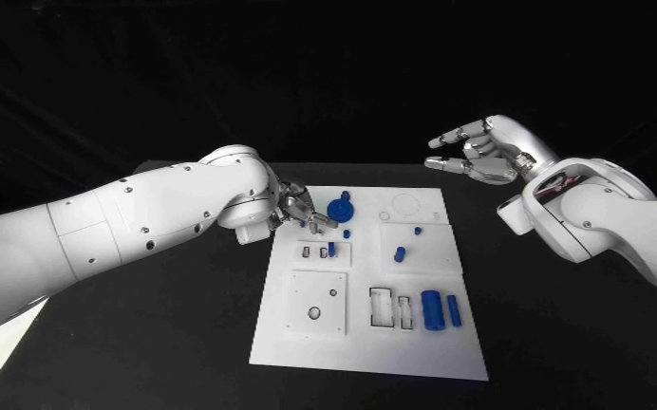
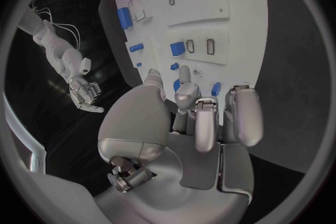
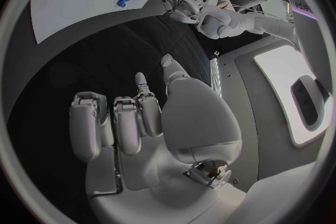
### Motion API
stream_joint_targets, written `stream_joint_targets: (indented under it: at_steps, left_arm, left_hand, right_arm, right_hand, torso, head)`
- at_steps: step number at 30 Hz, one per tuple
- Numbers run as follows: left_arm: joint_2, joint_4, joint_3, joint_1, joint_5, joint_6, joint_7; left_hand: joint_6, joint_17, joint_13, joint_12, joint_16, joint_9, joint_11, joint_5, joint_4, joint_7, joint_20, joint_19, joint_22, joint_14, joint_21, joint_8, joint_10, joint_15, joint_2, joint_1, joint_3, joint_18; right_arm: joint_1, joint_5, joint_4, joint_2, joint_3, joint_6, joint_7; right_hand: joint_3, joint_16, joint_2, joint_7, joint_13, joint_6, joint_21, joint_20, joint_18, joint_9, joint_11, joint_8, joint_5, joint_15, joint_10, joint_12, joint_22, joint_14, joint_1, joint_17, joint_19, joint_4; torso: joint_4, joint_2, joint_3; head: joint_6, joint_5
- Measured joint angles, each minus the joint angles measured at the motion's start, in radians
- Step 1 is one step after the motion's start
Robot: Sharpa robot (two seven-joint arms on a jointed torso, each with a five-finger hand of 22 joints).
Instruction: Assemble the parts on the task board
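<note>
Head view: the left hand [image 1: 299, 209], silver and many-fingered, hovers low at the far left corner of the white rectangular task board [image 1: 322, 339], which lies on the black bench [image 1: 164, 334]. Its fingers are bunched toward one another just beside a round blue gear-like part [image 1: 341, 209]; whether they pinch a small blue piece or nothing cannot be told. Nearer the robot than this hand, small blue parts dot the board, among them a short blue peg [image 1: 400, 254] and a larger blue cylinder [image 1: 433, 309] beside a slim blue bar [image 1: 453, 310]. The right hand [image 1: 479, 149] hangs raised beyond the board's far right corner, well apart from it, fingers loosely curled and apart, holding nothing. The parts appear rigid, light, smooth plastic, likely to slip; each is probably best taken by a fingertip pinch across its sides.
</note>
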Motion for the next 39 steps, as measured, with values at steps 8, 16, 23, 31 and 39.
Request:
stream_joint_targets:
  at_steps: [8, 16, 23, 31, 39]
  left_arm:
    - [0.049, -0.034, -0.001, 0.004, -0.077, 0.066, -0.035]
    - [0.09, -0.068, -0.01, 0.004, -0.111, 0.11, -0.052]
    - [0.112, -0.091, -0.015, 0.004, -0.122, 0.126, -0.059]
    - [0.125, -0.1, -0.018, 0.002, -0.126, 0.132, -0.062]
    - [0.134, -0.106, -0.019, 0.0, -0.124, 0.135, -0.063]
  left_hand:
    - [-0.016, 0.0, 0.016, 0.01, 0.0, 0.039, -0.002, -0.004, 0.001, -0.006, -0.008, -0.001, 0.022, 0.001, 0.01, 0.03, 0.005, -0.001, 0.003, -0.003, -0.028, -0.007]
    - [-0.02, 0.0, 0.02, 0.01, 0.0, 0.048, -0.003, -0.004, 0.001, -0.003, -0.008, -0.001, 0.029, 0.001, 0.014, 0.037, 0.006, -0.001, 0.007, -0.007, -0.034, -0.007]
    - [-0.027, 0.0, 0.024, 0.018, 0.0, 0.054, -0.003, -0.004, 0.001, -0.003, -0.008, -0.001, 0.034, 0.001, 0.014, 0.042, 0.006, -0.001, 0.007, -0.007, -0.039, -0.007]
    - [-0.031, 0.0, 0.026, 0.018, 0.0, 0.062, -0.003, -0.004, 0.001, -0.006, -0.008, -0.001, 0.034, 0.001, 0.014, 0.046, 0.006, -0.001, 0.007, -0.007, -0.039, -0.007]
    - [-0.034, 0.0, 0.029, 0.018, 0.0, 0.071, -0.003, -0.004, -0.001, -0.003, -0.008, -0.001, 0.036, 0.001, 0.019, 0.052, 0.006, -0.001, 0.017, 0.002, -0.042, -0.007]
  right_arm:
    - [0.0, 0.006, -0.004, 0.001, 0.0, 0.002, -0.006]
    - [0.001, 0.007, -0.003, 0.012, 0.0, 0.004, -0.01]
    - [0.001, 0.007, -0.003, 0.02, 0.0, 0.005, -0.012]
    - [0.001, 0.005, -0.009, 0.031, 0.0, 0.006, -0.013]
    - [0.0, -0.003, -0.019, 0.044, 0.0, 0.005, -0.011]
  right_hand:
    - [-0.01, 0.0, 0.004, 0.0, 0.0, 0.0, 0.0, 0.0, 0.0, 0.001, 0.0, 0.0, 0.018, 0.0, 0.0, 0.0, -0.002, 0.0, 0.004, 0.0, 0.0, 0.002]
    - [-0.031, 0.0, 0.004, 0.0, 0.0, 0.0, -0.004, 0.0, 0.0, 0.001, 0.0, 0.0, 0.045, 0.0, 0.0, -0.004, -0.006, 0.0, 0.004, 0.0, 0.0, 0.008]
    - [-0.036, 0.0, 0.004, 0.0, 0.0, 0.0, -0.004, 0.0, 0.0, 0.001, 0.0, 0.0, 0.058, 0.0, 0.0, -0.007, -0.006, 0.0, 0.004, 0.0, 0.0, 0.008]
    - [-0.04, 0.0, 0.01, 0.0, 0.0, 0.0, -0.004, 0.0, 0.0, 0.001, 0.0, 0.0, 0.072, 0.0, 0.0, -0.008, -0.008, 0.0, 0.011, 0.0, 0.0, 0.007]
    - [-0.04, 0.0, 0.01, 0.0, 0.0, 0.0, -0.004, 0.0, 0.0, 0.001, 0.0, 0.0, 0.075, 0.0, 0.0, -0.008, -0.008, 0.0, 0.019, 0.0, 0.0, 0.007]
  torso:
    - [-0.0012, -0.001, 0.0006]
    - [-0.0012, 0.0, -0.0015]
    - [-0.0014, 0.001, -0.0022]
    - [-0.0016, 0.001, -0.0025]
    - [-0.0004, 0.0, -0.0021]
  head:
    - [-0.005, 0.003]
    - [-0.01, -0.001]
    - [-0.015, -0.001]
    - [-0.018, -0.003]
    - [-0.02, -0.006]
